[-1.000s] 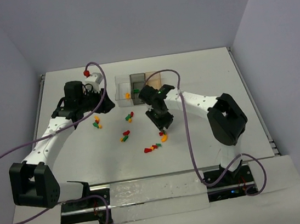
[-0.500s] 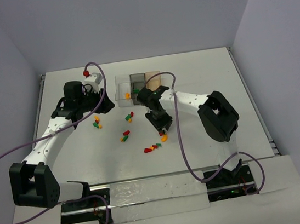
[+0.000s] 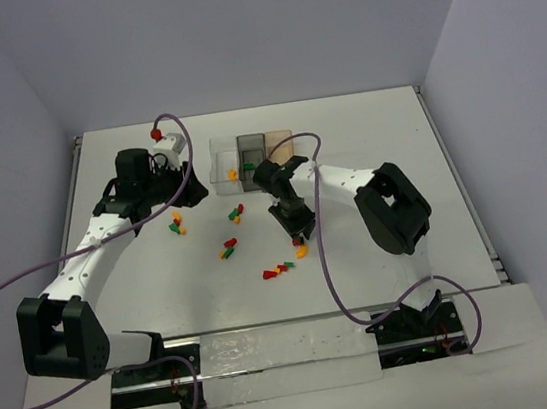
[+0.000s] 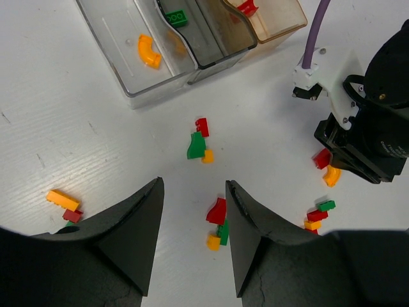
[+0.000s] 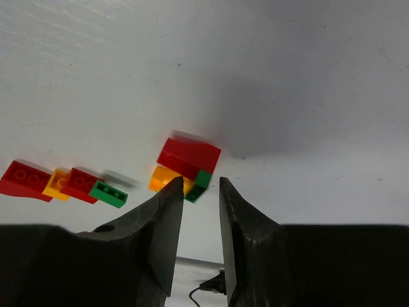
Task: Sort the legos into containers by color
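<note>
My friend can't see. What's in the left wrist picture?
Three joined see-through plastic bins sit on a white table: the clear holds an orange curved brick, the grey a green brick, the amber a red brick. Tiny coloured bricks lie scattered nearby.

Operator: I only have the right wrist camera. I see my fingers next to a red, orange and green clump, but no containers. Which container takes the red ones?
Observer: The amber container, at one end of the row. The left wrist camera shows a red brick in it.
Operator: Where is it from my gripper?
Observer: Seen from above, the right gripper is on the near side of the row. The amber container lies almost straight beyond it, toward the far edge.
Operator: And the other two?
Observer: The clear container holds a curved orange piece, and the dark container holds a green brick.
</note>
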Tool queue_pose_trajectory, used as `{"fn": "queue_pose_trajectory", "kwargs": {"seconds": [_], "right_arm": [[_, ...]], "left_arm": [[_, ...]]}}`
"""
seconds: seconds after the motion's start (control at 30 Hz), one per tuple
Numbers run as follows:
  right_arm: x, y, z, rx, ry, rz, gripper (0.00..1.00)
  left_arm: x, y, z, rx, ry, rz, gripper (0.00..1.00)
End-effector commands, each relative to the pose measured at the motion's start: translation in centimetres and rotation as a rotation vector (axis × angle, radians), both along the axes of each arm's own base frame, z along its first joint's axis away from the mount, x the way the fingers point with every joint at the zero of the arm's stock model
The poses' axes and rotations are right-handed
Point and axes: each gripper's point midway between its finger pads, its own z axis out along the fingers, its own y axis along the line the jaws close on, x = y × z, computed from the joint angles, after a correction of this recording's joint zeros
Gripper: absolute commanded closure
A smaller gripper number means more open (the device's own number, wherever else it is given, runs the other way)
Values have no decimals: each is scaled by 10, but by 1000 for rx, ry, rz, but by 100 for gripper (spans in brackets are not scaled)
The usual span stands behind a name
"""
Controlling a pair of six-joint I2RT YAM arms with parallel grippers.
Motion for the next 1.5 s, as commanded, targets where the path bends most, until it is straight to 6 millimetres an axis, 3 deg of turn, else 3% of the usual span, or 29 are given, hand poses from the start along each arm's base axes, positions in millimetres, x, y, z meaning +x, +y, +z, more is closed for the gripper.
{"fn": "queue_pose_trajectory", "kwargs": {"seconds": [0.0,0.2,0.33,0.43,0.57,0.7,0.8,0.9,1.1,1.47], "right_arm": [[13,-1,5,5,-26,-26,66],[13,-7,4,9,-16,-36,78],[16,-9,14,29,-35,-41,96],[17,-7,26,82,-33,-44,100],[33,-3,56,192,-90,-60,100],[69,12,115,359,-263,-95,100],[88,24,146,438,-376,-128,100],[103,35,164,489,-440,-154,100],[114,52,174,533,-486,-158,100],[97,72,180,575,-508,-114,100]], "left_arm": [[6,1,14,-18,-53,8,47],[6,2,11,-18,-44,8,47],[6,2,9,-36,-27,4,48],[1,-2,7,-79,4,-22,48],[-11,-9,16,-225,63,-90,49],[-25,-29,41,-389,67,-188,47],[-33,-41,45,-466,120,-212,47],[-33,-53,51,-506,138,-235,49],[-38,-83,58,-554,151,-285,51],[-34,-116,46,-553,217,-325,56]]}}
